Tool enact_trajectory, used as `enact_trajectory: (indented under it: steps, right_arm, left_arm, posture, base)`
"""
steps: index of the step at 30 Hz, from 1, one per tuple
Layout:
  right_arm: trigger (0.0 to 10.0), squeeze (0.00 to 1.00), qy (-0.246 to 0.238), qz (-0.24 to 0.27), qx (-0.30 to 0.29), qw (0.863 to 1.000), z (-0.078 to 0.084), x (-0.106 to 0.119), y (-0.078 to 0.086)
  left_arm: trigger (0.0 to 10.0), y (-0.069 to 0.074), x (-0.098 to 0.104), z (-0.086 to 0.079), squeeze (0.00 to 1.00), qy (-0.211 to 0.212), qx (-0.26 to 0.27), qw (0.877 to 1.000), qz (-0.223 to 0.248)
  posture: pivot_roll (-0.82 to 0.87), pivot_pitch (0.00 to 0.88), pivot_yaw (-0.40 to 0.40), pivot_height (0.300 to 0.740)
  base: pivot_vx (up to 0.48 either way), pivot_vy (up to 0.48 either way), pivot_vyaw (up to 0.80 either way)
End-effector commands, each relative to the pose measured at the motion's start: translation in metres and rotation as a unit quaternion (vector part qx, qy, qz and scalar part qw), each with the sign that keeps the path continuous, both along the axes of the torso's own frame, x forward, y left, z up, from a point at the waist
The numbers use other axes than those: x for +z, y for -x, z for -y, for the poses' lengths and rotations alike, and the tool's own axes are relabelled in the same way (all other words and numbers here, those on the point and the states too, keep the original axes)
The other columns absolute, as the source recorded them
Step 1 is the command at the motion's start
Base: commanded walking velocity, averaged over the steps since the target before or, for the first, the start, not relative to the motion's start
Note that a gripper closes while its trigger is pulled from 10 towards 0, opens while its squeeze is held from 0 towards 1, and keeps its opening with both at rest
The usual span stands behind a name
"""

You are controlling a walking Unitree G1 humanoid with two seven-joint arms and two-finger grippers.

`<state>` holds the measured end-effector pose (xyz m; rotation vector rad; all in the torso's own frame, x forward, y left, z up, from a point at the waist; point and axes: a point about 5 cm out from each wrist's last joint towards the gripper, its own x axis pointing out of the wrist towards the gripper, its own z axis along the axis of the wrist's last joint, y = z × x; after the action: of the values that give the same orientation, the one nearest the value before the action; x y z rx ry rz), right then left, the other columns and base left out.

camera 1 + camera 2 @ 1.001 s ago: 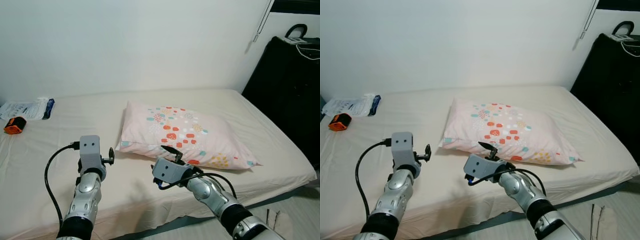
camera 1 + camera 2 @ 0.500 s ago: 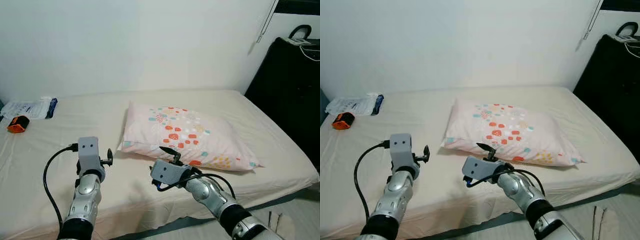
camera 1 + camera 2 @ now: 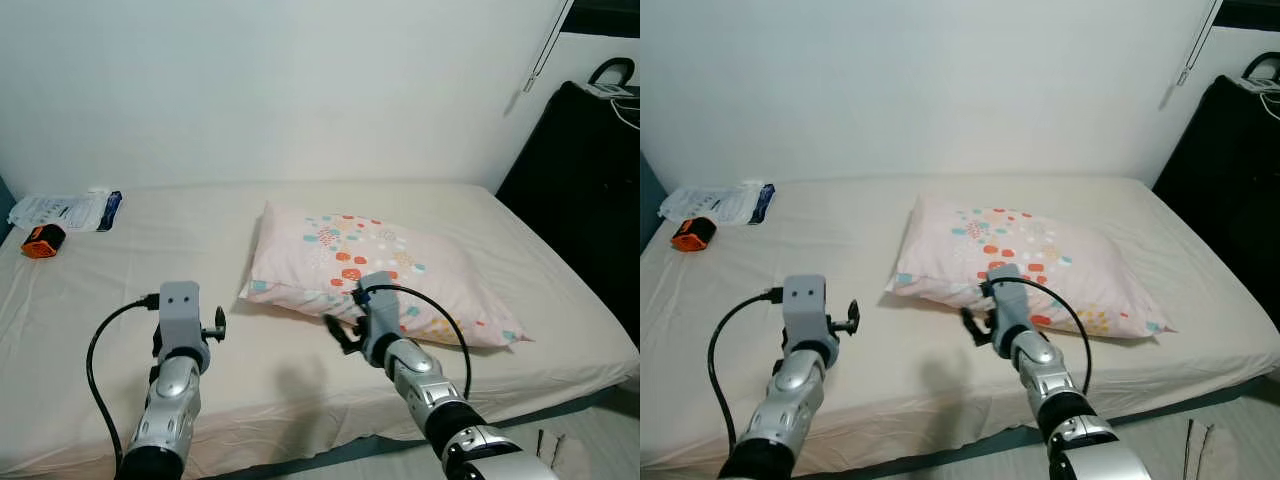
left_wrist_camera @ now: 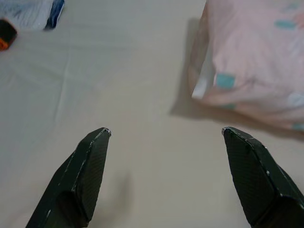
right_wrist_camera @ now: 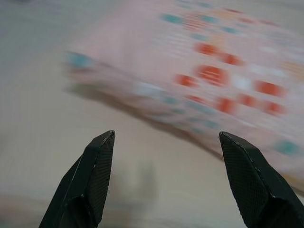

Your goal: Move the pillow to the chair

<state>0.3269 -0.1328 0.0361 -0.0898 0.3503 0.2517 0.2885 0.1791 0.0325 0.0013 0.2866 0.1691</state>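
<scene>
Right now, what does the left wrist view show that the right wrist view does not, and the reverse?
Left wrist view alone: the white packet and orange item far off on the bed. Right wrist view alone: the pillow's long front edge and its red and teal spots, blurred. Shared: the pink pillow lying on the beige sheet, seen past two black fingers spread apart with nothing between them, for the left gripper and the right gripper alike.

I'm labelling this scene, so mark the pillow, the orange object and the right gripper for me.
pillow (image 3: 375, 262), left eye view, on its patterned top.
orange object (image 3: 43, 241), left eye view, on its body.
right gripper (image 5: 168, 178), right wrist view, midway between its open fingertips.
</scene>
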Motion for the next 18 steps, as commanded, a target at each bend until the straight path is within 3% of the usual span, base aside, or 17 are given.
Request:
enact_trajectory:
  steps: [1, 3, 5, 7, 9, 15, 18]
  right_arm:
    - [10.0, 0.0, 0.048, 0.0, -0.021, 0.999, 0.008, -0.005, 0.003]
    - [10.0, 0.0, 0.043, -0.012, -0.047, 0.998, 0.015, -0.007, 0.004]
    - [10.0, 0.0, -0.03, -0.049, -0.084, 0.995, 0.022, -0.012, 0.008]
    - [10.0, 0.0, -0.124, -0.095, -0.065, 0.986, 0.016, -0.021, 0.016]
    - [10.0, 0.0, -0.145, -0.099, -0.063, 0.982, 0.016, -0.022, 0.019]
    - [10.0, 0.0, -0.106, -0.046, -0.085, 0.99, 0.027, -0.019, 0.022]
    - [10.0, 0.0, -0.087, -0.035, -0.11, 0.99, 0.032, -0.012, 0.013]
  left_arm:
    - [10.0, 0.002, -0.002, 0.002, 0.0, -0.008, -0.001, 1.0, -0.002]
    - [10.0, 0.003, -0.003, 0.002, 0.0, -0.012, -0.003, 1.0, -0.001]
    - [10.0, 0.006, -0.006, 0.001, 0.0, -0.02, -0.007, 1.0, 0.001]
    - [10.0, 0.009, -0.009, -0.004, 0.0, -0.032, 0.0, 0.999, -0.004]
    - [10.0, 0.01, -0.009, -0.006, 0.0, -0.033, 0.006, 0.999, -0.005]
    - [10.0, 0.012, -0.011, -0.016, 0.0, -0.038, 0.03, 0.999, -0.014]
    - [10.0, 0.009, -0.012, -0.012, 0.0, -0.03, 0.019, 0.999, -0.017]
  posture:
    - [0.01, 0.0, -0.101, 0.74]
    - [0.01, 0.0, -0.103, 0.74]
    - [0.0, 0.0, -0.102, 0.74]
    - [0.0, 0.0, -0.092, 0.74]
    - [-0.01, 0.0, -0.084, 0.74]
    - [-0.02, 0.0, -0.06, 0.74]
    - [-0.03, 0.0, -0.059, 0.74]
  base:
    - [0.0, 0.0, 0.0]
    - [0.0, 0.0, 0.0]
    - [0.0, 0.0, 0.0]
    - [0.0, 0.0, 0.0]
    - [0.0, 0.0, 0.0]
    - [0.0, 0.0, 0.0]
    - [0.0, 0.0, 0.0]
